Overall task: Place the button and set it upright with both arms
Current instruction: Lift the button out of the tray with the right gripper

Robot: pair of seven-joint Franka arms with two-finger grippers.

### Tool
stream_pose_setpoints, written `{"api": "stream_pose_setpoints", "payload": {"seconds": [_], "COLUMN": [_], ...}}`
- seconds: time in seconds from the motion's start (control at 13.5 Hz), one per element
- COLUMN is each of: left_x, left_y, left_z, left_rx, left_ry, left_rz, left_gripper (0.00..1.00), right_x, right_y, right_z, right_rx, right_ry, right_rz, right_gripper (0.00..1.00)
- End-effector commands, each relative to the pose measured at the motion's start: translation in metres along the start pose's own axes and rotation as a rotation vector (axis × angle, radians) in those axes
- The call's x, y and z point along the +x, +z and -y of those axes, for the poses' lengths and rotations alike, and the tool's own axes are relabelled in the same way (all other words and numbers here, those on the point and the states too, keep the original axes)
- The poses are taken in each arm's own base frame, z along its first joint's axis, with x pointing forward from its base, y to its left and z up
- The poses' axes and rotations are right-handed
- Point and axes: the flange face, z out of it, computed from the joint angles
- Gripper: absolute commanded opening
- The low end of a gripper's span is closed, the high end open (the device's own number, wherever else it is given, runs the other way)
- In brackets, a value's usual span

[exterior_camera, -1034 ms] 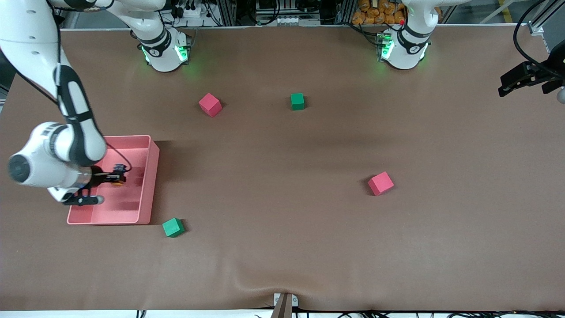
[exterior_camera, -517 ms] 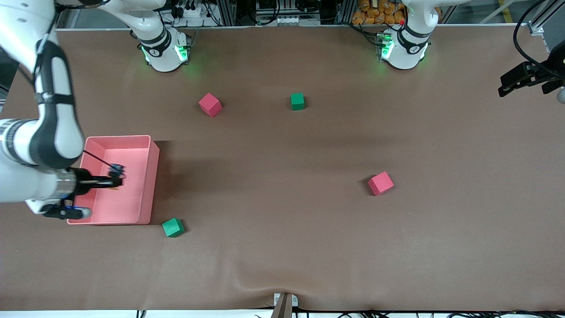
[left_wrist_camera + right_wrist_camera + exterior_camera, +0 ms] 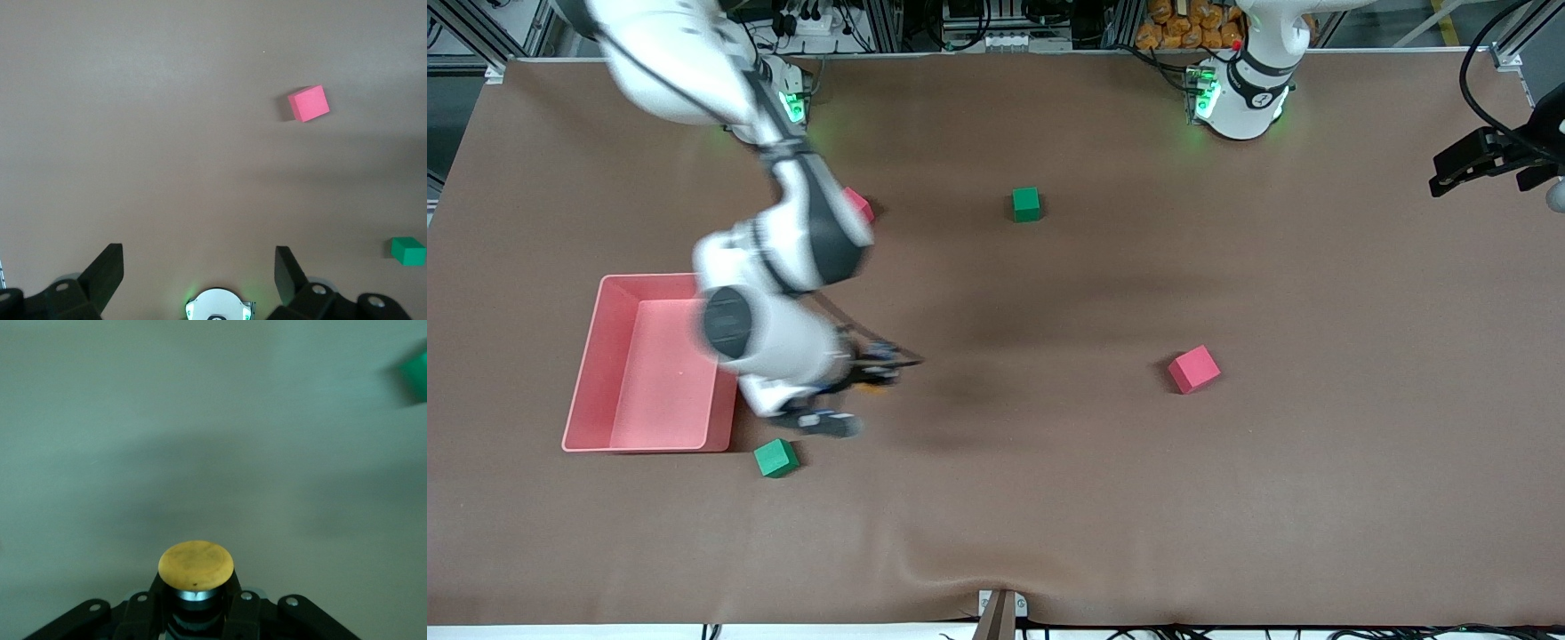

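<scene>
Button-carrying right arm [image 3: 783,258] swings over bare table beside the pink tray [image 3: 605,356], its right gripper [image 3: 876,369] clamped on the button [image 3: 196,565]; setting it down upright is judged still ahead. The left gripper [image 3: 199,273] waits at the table's edge, jaws apart. Four foam cubes lie scattered: two red [image 3: 1193,369], two green [image 3: 1026,204].

The table [image 3: 1049,498] wore a matt brown cloth-like cover, a bit rippled at the frame's lower middle. The pink tray [image 3: 605,356] looked like smooth plastic, the cubes [image 3: 1193,369] like matt foam. The button [image 3: 196,565] had a matt orange cap, and the arms [image 3: 783,258] were glossy white.
</scene>
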Motion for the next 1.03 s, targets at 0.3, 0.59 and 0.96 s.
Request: {"api": "stream_pose_setpoints", "payload": {"seconds": [0.3,0.59,0.96], "left_x": [0.001,0.002,0.001], "left_y": [-0.005,-0.004,-0.006], "left_z": [0.003,0.003,0.003], "left_rx": [0.008,0.008,0.008], "left_ry": [0.017,0.015,0.016], "left_rz": [-0.005,-0.005,-0.007], "left_gripper": [1.00,1.00,1.00], "right_x": [-0.073,-0.106,-0.126], "right_y": [0.122,0.165,0.182], "right_z": [0.125,0.150,0.161], "right_rx": [0.008,-0.002,-0.064], "right_ry": [-0.172,-0.149,-0.174], "right_rz": [-0.039,-0.047,-0.094], "right_gripper": [0.00,0.00,1.00]}}
